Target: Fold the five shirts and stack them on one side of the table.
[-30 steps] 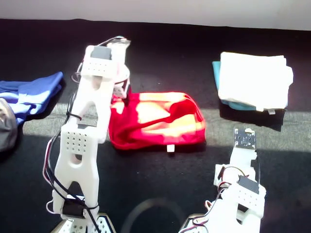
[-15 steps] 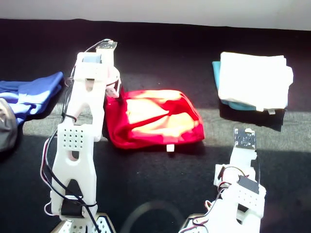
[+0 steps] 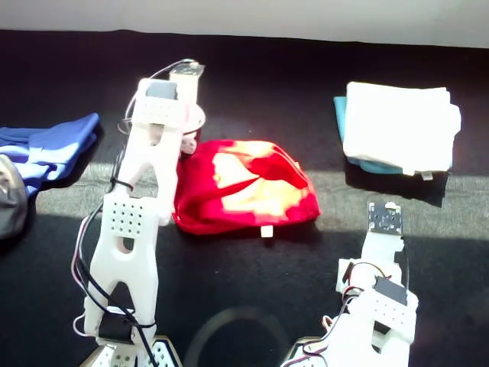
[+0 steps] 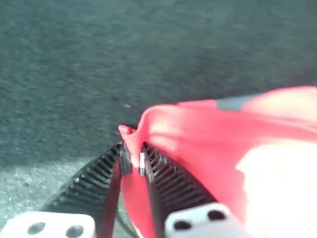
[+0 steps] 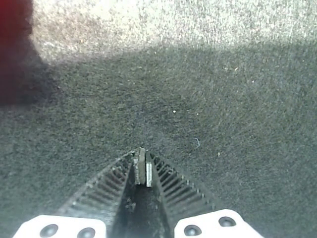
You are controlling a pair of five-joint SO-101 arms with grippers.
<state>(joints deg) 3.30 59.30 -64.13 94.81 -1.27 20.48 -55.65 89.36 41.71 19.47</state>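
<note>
Well, the left gripper (image 4: 132,161) is clamped on the red shirt's (image 4: 198,134) upturned edge, cloth spreading beyond its tips, while the right gripper (image 5: 141,173) rests pinched together on the dark table (image 5: 223,99).

I lose the blue shirt (image 3: 50,145) at the left edge; the white shirt (image 3: 397,126) covers most of the teal shirt (image 3: 340,115).

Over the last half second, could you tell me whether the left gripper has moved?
Yes. The left gripper, shut on the red shirt, swung toward the folded white shirt, away from the blue shirt.
</note>
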